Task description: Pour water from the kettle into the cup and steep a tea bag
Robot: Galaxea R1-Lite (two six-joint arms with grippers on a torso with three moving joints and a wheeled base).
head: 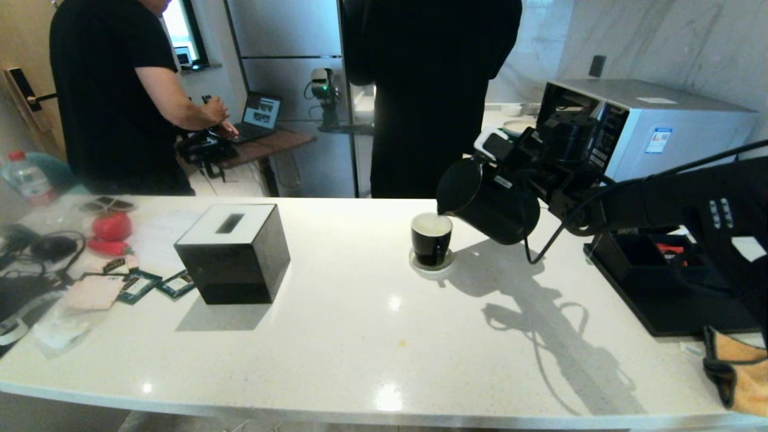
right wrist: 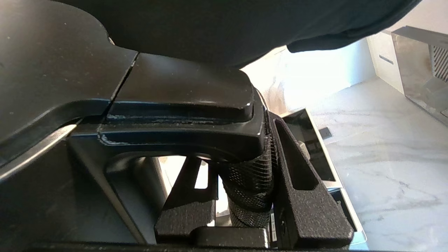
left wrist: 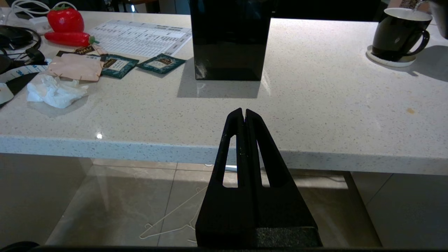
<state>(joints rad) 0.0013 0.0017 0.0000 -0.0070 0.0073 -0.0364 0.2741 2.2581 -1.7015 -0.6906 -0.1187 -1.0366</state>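
Matte black tapered electric kettle (head: 489,201) hangs tilted, spout down-left directly over the glossy black white-lined mug (head: 431,239) on its white saucer (head: 431,263), mid-counter. Right gripper (right wrist: 245,196) clamps the kettle's textured handle. Left gripper (left wrist: 244,113), fingers pressed together, idles below the counter's near edge, empty.

I find very little legible marking here. A dark packet (left wrist: 83,50) on the counter (left wrist: 315,105), lying beside the red pepper, carries gold lettering that reads roughly "HALF"; I cannot confirm it. The teal tea packets (left wrist: 161,63) bear label panels too small to read. The printed sheet (left wrist: 140,37) shows a table of illegible rows. The microwave's blue-and-white sticker (head: 658,140) cannot be read.
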